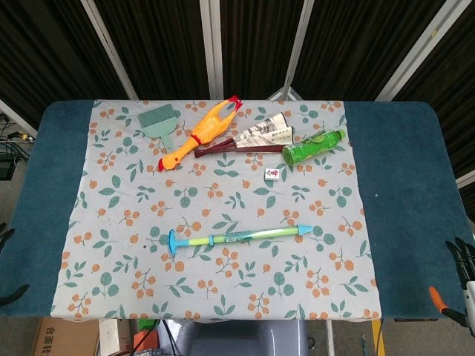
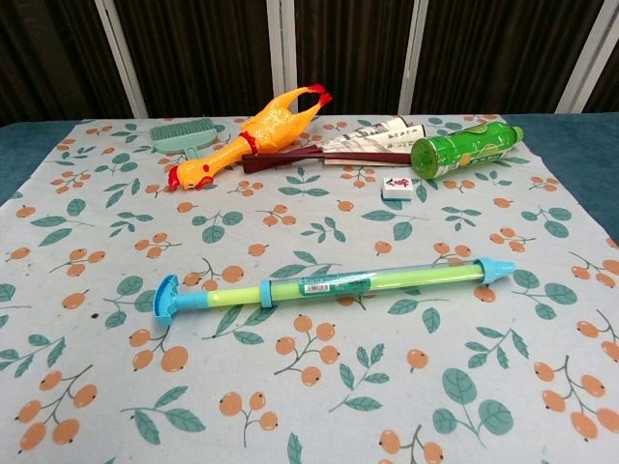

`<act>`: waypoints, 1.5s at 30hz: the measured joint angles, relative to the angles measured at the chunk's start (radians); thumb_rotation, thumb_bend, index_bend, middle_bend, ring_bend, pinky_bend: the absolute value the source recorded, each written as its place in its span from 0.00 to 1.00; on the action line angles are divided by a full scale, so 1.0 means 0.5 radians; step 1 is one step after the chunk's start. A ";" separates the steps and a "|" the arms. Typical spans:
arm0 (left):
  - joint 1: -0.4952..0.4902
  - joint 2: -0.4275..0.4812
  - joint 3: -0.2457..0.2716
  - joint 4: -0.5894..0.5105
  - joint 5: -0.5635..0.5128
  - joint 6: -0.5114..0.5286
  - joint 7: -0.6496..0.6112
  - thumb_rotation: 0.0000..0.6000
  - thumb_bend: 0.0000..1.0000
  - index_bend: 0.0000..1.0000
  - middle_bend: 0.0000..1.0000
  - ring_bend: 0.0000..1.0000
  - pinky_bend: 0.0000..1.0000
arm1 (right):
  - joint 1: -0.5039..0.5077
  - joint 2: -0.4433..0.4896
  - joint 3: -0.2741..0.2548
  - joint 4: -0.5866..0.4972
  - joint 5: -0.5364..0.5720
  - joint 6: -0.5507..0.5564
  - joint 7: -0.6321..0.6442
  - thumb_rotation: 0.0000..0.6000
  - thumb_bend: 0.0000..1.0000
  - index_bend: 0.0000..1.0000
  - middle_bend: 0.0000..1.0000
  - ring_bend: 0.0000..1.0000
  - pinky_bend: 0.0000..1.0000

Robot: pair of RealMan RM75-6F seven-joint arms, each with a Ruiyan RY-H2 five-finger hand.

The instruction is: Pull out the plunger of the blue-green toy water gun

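The blue-green toy water gun (image 1: pixel 237 237) lies flat near the middle of the leaf-print cloth (image 1: pixel 111 222). Its blue T-shaped plunger handle (image 1: pixel 172 242) points left and its nozzle (image 1: pixel 306 230) points right. In the chest view the water gun (image 2: pixel 334 283) runs from the handle (image 2: pixel 166 301) to the nozzle (image 2: pixel 498 270), with a stretch of pale green rod showing beside the handle. My left hand (image 1: pixel 9 293) shows only dark fingertips at the left edge. My right hand (image 1: pixel 462 278) sits at the right edge, fingers apart. Both hands are far from the gun and hold nothing.
At the back of the cloth lie a green brush (image 1: pixel 158 124), an orange rubber chicken (image 1: pixel 202 133), a folded fan (image 1: pixel 249 139), a green bottle (image 1: pixel 313 145) and a small mahjong tile (image 1: pixel 273 174). The blue table (image 1: pixel 404 185) extends beyond the cloth on both sides.
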 measured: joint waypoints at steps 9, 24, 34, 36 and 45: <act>0.003 0.003 -0.002 -0.012 -0.006 -0.016 0.030 1.00 0.10 0.00 0.00 0.00 0.00 | 0.002 0.002 -0.003 0.004 -0.017 -0.007 0.007 1.00 0.35 0.00 0.00 0.00 0.00; -0.030 0.011 -0.009 -0.070 -0.050 -0.121 0.117 1.00 0.10 0.00 0.00 0.00 0.00 | 0.012 0.002 0.005 -0.018 0.016 -0.050 0.005 1.00 0.35 0.00 0.00 0.00 0.00; -0.195 0.058 -0.063 -0.441 -0.095 -0.381 0.384 1.00 0.15 0.05 0.00 0.00 0.00 | 0.021 0.011 0.004 -0.035 0.031 -0.083 0.025 1.00 0.35 0.00 0.00 0.00 0.00; -0.261 0.065 -0.099 -0.564 -0.159 -0.476 0.501 1.00 0.16 0.11 0.00 0.00 0.02 | 0.022 0.012 0.004 -0.036 0.032 -0.086 0.026 1.00 0.35 0.00 0.00 0.00 0.00; -0.616 -0.158 -0.352 -0.801 -0.694 -0.744 1.269 1.00 0.28 0.33 0.06 0.00 0.06 | 0.031 0.012 0.008 -0.038 0.051 -0.114 0.014 1.00 0.35 0.00 0.00 0.00 0.00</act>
